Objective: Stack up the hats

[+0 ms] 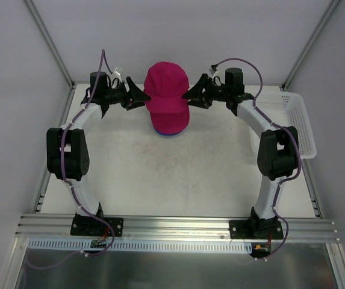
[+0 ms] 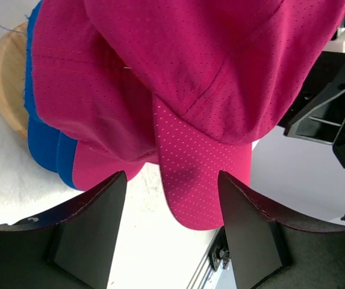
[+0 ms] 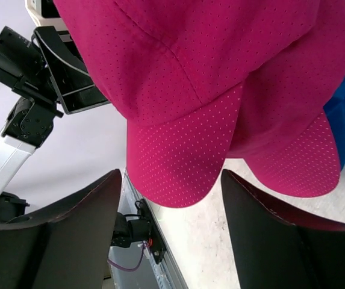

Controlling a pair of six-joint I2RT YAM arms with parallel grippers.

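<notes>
While both pairs hang spread wide and empty, my left fingers (image 2: 88,235) and right fingers (image 3: 70,235) flank the hats (image 1: 167,108), stacked at the far middle of the surface (image 1: 160,174). One magenta hat (image 1: 166,84) tops a second magenta hat (image 2: 79,102) and the blue hat (image 2: 43,144), brims toward me.

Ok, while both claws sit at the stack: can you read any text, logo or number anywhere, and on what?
No text can be read in any view.
On the top pink hat: plain perforated fabric, no logo showing.
On the blue hat: only an edge shows, no print.
On the white tray: no label visible.
On the small board at the left arm's base: too small to tell.
</notes>
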